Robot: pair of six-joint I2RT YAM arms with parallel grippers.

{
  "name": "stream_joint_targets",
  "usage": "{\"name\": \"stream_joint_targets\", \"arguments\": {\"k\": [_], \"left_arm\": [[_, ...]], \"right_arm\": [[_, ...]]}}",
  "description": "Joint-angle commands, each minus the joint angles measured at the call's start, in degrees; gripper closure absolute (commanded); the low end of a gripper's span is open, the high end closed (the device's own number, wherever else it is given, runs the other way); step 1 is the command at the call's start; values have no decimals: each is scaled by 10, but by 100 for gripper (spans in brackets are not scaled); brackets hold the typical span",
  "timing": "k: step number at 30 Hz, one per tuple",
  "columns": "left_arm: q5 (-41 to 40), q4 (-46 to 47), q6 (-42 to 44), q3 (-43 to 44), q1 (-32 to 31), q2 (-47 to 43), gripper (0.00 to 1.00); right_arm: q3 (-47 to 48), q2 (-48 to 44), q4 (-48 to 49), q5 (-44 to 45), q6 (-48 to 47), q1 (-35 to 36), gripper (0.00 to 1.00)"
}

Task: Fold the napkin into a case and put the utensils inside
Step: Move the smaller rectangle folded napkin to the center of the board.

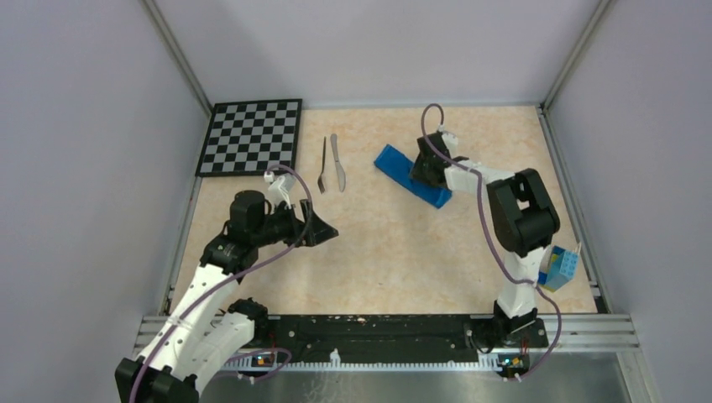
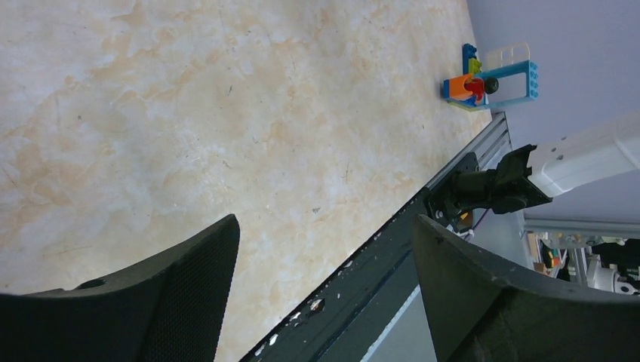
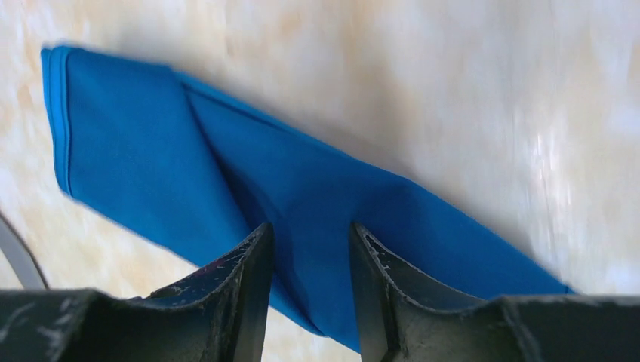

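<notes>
The napkin (image 1: 391, 160) lies on the far right part of the table (image 1: 403, 252) as a narrow, layered blue strip. Its long axis runs on a slant from far-left to near-right. The right hand (image 3: 309, 264) is directly over the middle of that strip, with its fingers set across the width and blue cloth showing in the gap between them. The jaws stand partly apart. The blurred wrist view does not show whether they pinch a layer or only hover against it.

The fork (image 1: 322, 166) and the knife (image 1: 337, 164) lie just beside each other, close but apart. They are left of the strip and right of the checkerboard (image 1: 252, 137), and both run near-to-far. They are well apart from the napkin, so loading them likely means a carry to the right, and the slant of the strip means the cutlery must turn to match it.

The left hand (image 1: 326, 228) is the nearer one to the cutlery, which lies straight to its far side. It is wide open and holds nothing, with only bare table between its fingers.

The table is a flat, pale marbled sheet, so the thin cutlery will probably be hard to get under. There is room around both arms. A toy brick block (image 1: 558, 267) sits at the near right edge, beside the right arm and away from the work.
</notes>
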Motion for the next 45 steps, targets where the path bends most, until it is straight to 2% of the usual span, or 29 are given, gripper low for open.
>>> {"name": "stream_joint_targets", "arguments": {"k": [1,5,10,13,16,22,29,34,38,41,43,45], "left_arm": [[18,42,25,-5,-1,10,12],[30,59,28,-2,-1,41,12],[55,69,33,2,-1,70,12],[54,70,40,0,-1,78,12],[62,78,37,-3,-1,86,12],[93,110,20,-2,-1,115,12],[104,134,0,3,-1,125,12],[107,138,-2,12,-1,149,12],[96,144,-1,24,0,171,12],[65,142,3,40,-1,189,12],[26,142,-6,49,0,205,11],[-36,145,-23,55,0,222,11]], "right_arm": [[125,118,-90,-50,-52,-28,59],[244,198,-122,-59,-57,-48,59],[324,252,-129,-81,-110,-88,57],[307,231,-103,-108,-161,-104,56],[289,202,-91,-188,-195,-131,55],[264,186,-100,-268,-196,-198,58],[182,159,-70,-232,-185,-266,59],[191,144,-94,-210,-251,-298,55],[225,111,-124,-221,-318,-289,53],[242,44,-132,-203,-325,-253,43],[259,6,-161,-164,-316,-213,37],[237,-31,-157,-173,-299,-166,34]]}}
